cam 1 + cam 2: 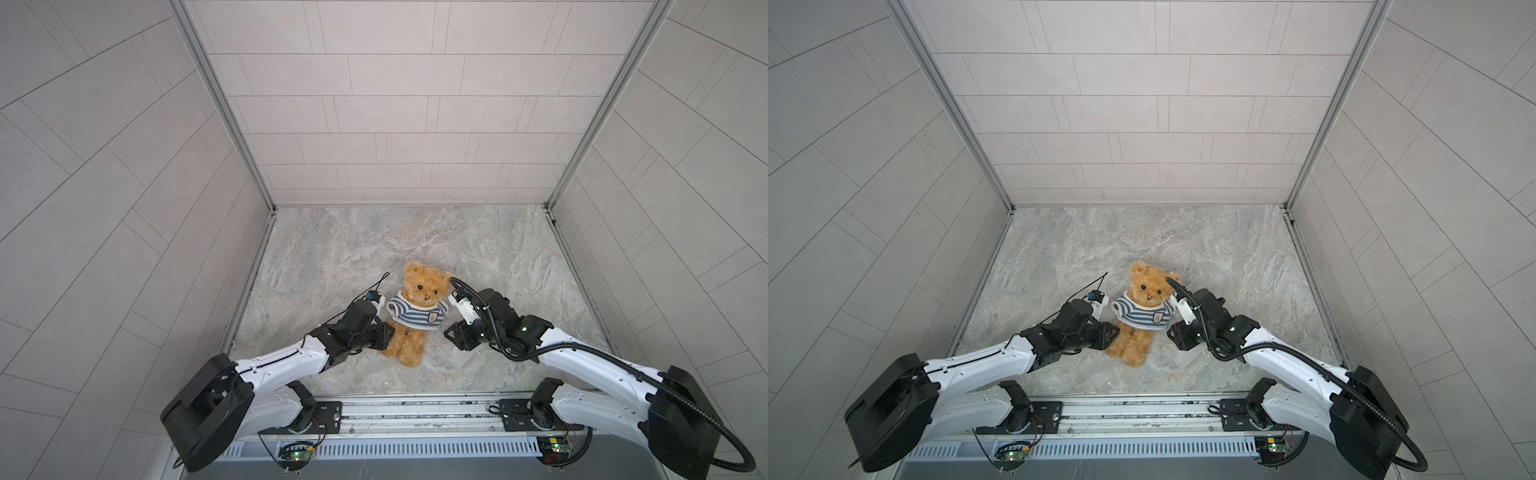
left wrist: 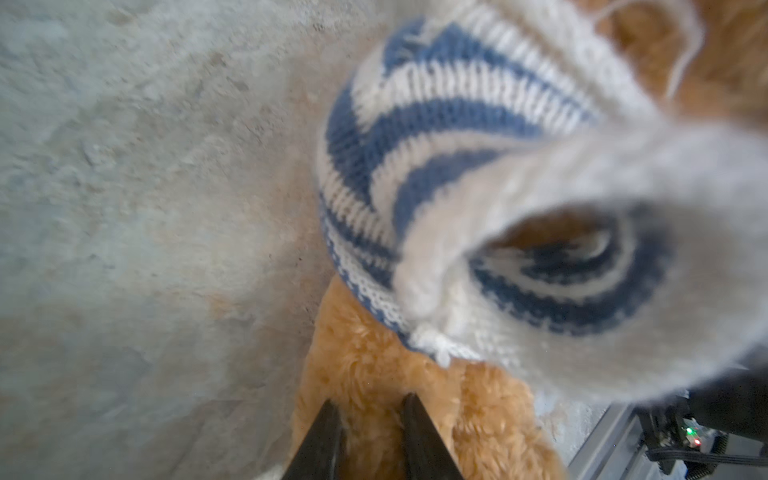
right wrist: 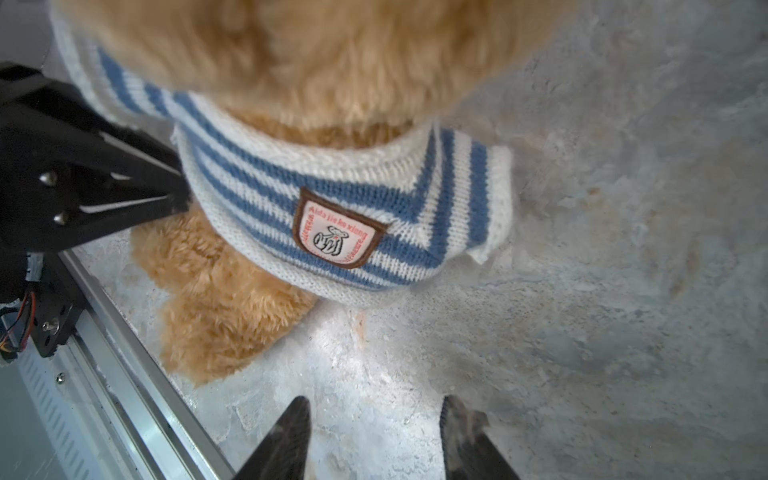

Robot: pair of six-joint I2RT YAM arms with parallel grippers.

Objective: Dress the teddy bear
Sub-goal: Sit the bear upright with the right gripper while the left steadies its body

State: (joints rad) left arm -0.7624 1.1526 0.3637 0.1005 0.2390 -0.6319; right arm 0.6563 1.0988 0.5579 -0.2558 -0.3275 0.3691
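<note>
The teddy bear (image 1: pixel 424 286) (image 1: pixel 1148 286) lies on its back on the marble floor, head toward the back wall. A blue-and-white striped shirt (image 1: pixel 415 316) (image 1: pixel 1144 313) with a badge (image 3: pixel 336 232) sits around its neck and chest; both sleeves look empty. My left gripper (image 1: pixel 388 332) (image 2: pixel 370 403) is at the bear's side below the shirt hem (image 2: pixel 374 303), jaws narrow with golden fur (image 2: pixel 374 365) pinched between them. My right gripper (image 1: pixel 448 332) (image 3: pixel 374 405) stands open just off the bear's other side, with only bare floor between its fingers.
Tiled walls enclose the marble floor (image 1: pixel 415 241) on three sides. A metal rail (image 1: pixel 415 411) (image 3: pixel 124 332) carrying both arm bases runs along the front edge, close to the bear's legs (image 3: pixel 224 316). Floor stretches behind the bear's head.
</note>
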